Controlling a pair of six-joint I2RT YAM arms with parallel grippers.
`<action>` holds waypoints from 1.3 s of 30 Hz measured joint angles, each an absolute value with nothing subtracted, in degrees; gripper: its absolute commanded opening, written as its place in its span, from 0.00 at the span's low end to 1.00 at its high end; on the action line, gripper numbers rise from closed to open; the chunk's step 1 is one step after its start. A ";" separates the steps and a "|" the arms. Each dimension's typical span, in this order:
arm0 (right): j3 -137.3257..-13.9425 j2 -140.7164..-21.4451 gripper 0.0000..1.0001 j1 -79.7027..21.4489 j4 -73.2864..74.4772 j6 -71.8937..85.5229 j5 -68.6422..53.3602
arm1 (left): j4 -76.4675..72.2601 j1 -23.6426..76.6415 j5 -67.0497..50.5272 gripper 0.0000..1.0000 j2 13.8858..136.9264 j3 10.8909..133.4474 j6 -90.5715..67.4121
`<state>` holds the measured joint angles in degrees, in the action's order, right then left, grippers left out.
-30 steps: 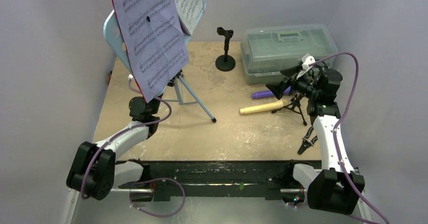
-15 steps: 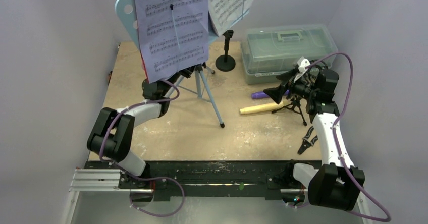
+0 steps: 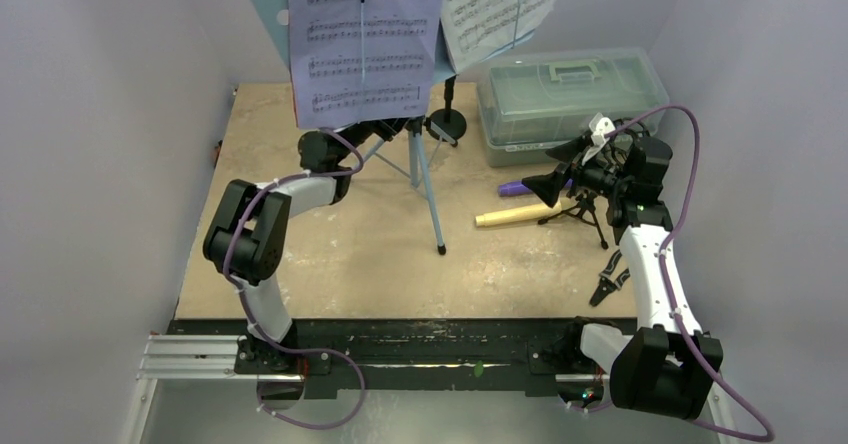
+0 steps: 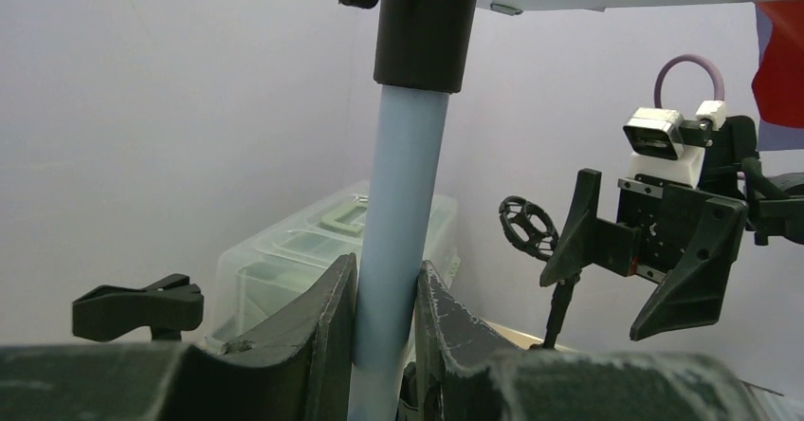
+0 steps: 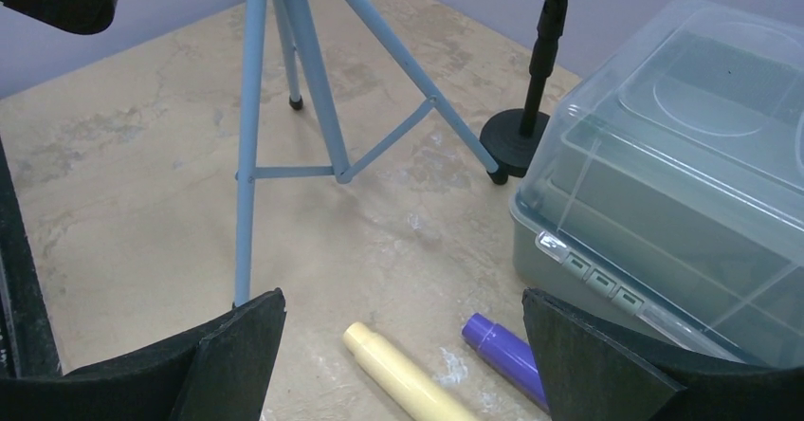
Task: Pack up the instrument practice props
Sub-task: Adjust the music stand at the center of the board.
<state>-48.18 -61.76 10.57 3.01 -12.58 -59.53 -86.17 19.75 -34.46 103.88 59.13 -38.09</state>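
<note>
Left jaws clamp music rest pole (sheet music on); right jaws open.

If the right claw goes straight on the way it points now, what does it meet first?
Most likely the cream microphone, lying on the table ahead of the open right claw; depth is unclear, so perhaps bare table beside it.

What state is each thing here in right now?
music stand: upright, pole clamped.
sheet music: spread on the stand.
plastic box: lid shut.
purple microphone: lying flat.
cream microphone: lying flat.
round-base mic holder: upright, empty.
tripod mic holder: upright.
left gripper: shut on music stand.
right gripper: open, empty.
</note>
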 measured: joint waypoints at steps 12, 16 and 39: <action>-48.18 -61.78 0.99 10.57 3.01 -12.97 -59.55 | -87.18 19.77 -36.01 0.28 107.26 62.89 -42.33; -48.18 -61.78 0.99 10.57 3.01 -13.04 -59.57 | -85.95 19.66 -34.94 0.55 106.91 62.76 -42.81; -48.18 -61.78 0.99 10.57 3.18 -13.47 -59.66 | -69.54 16.34 -22.06 0.72 92.01 45.04 -38.48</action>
